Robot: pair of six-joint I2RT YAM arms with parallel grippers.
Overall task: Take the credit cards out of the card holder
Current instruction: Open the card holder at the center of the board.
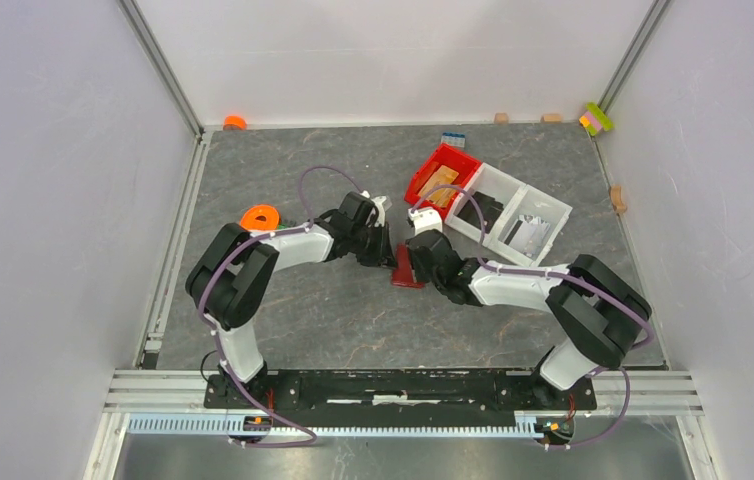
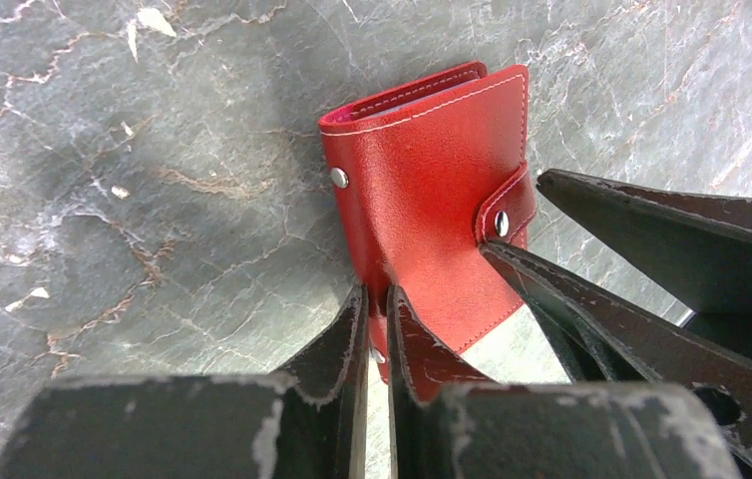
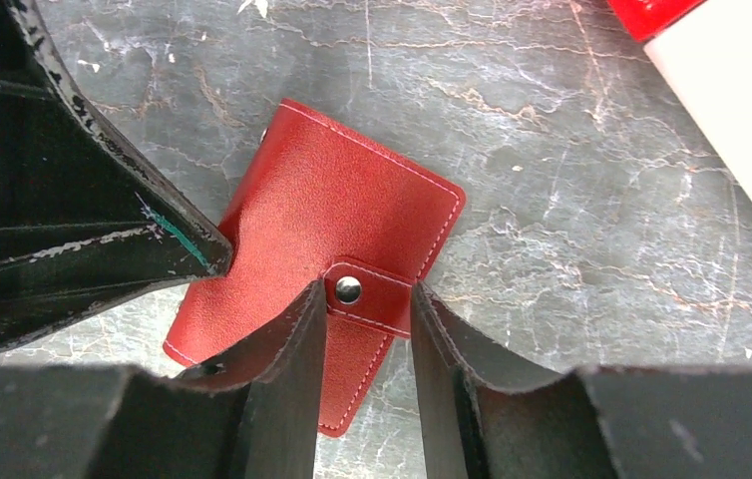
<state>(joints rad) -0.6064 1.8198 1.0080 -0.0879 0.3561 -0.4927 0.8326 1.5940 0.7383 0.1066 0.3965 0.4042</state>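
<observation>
Pinching the card holder (image 2: 422, 170) at its nearest edge, your left gripper (image 2: 377, 314) is clamped; your right gripper (image 3: 367, 294) stands partly apart, straddling the snap strap (image 3: 372, 311).

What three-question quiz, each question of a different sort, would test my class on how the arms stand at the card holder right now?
1. True or false: the card holder lies spread open.
2. The right gripper has its fingers on either side of: A) the snap strap, B) the red bin, C) the white bin.
3. Short answer: which gripper pinches the holder's edge between nearly closed fingers?

Key:
1. False. It is folded shut with the strap snapped.
2. A.
3. The left gripper.
</observation>
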